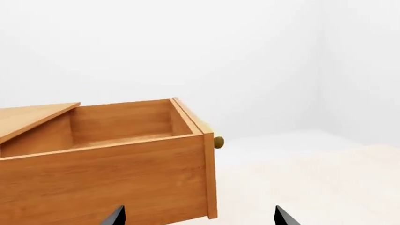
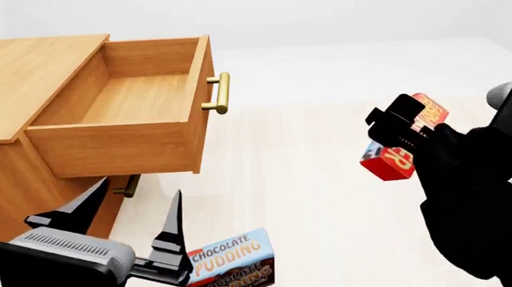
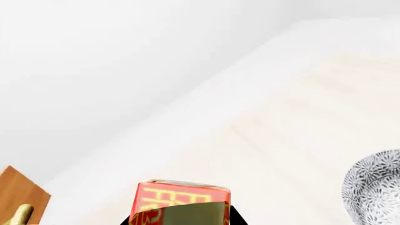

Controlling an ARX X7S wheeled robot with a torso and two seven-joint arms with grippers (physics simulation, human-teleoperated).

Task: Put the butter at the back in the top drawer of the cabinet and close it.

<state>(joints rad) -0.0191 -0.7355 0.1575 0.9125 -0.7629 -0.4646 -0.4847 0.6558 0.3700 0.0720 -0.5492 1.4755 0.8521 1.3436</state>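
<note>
In the head view the boxy honey-brown wooden cabinet (image 2: 8, 97) fills the upper left, its top drawer (image 2: 123, 124) pulled fully out, with a brass bar handle (image 2: 220, 93) on its front. At right of frame the black right gripper (image 2: 405, 136) is clamped on the small red-orange butter box (image 2: 393, 162), held in the air well apart from the drawer. At lower left the left gripper (image 2: 128, 216) has its fingers spread, grasping nothing, beside a blue-and-brown chocolate pudding box (image 2: 231, 266) on the pale floor (image 2: 311, 200)
</note>
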